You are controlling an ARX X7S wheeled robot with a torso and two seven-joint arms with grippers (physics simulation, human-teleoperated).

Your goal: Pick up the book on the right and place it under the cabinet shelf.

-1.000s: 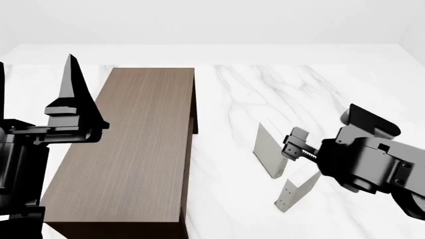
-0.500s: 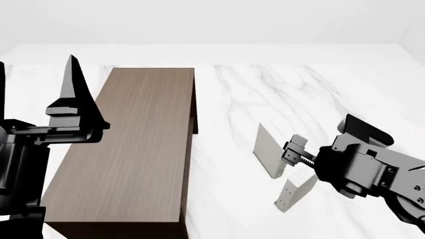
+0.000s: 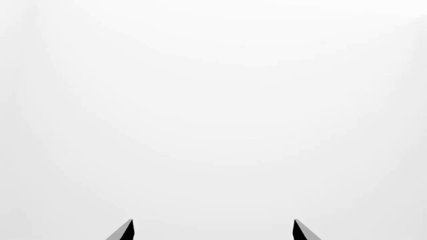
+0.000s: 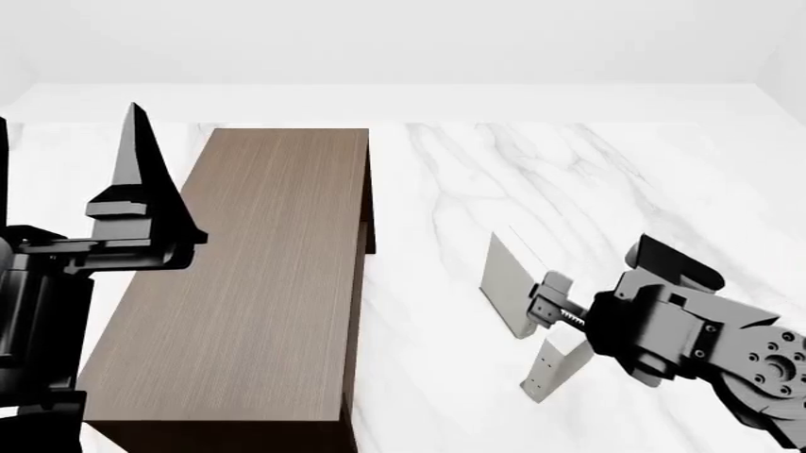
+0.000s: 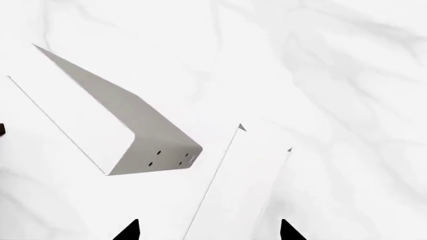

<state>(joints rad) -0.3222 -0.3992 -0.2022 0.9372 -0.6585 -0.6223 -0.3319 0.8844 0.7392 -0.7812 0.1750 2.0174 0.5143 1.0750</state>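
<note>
1. Head view: thin white book (image 4: 549, 366) upright on the marble table (image 4: 504, 179), with no marks on the narrow spine. Stands on the right side, well apart from the cabinet shelf (image 4: 264, 274).
2. Same view: thicker greyish-white book (image 4: 508, 283) also upright, just behind the thin one and a little more to the left. Bears tiny dark marks.
3. Same view: dark brown cabinet shelf on the left part of the table, long top running away from the camera.
4. Same view: right arm low over the two books, its front end overlapping the near right corner of the thicker book. Hides its own fingertips here.
5. Right wrist view: right gripper (image 5: 208, 231) released, two dark fingertips wide apart. Holds nothing.
6. Same view: unmarked book (image 5: 240, 200) in line between these fingertips. Cannot tell if any finger touches it.
7. Same view: marked book (image 5: 143, 125) beside the unmarked one, outside the gap of the claw, with four small dots on its spine.
8. Left wrist view: left gripper (image 3: 212, 230) also released, two tips well apart against plain white. Grasps nothing.
</note>
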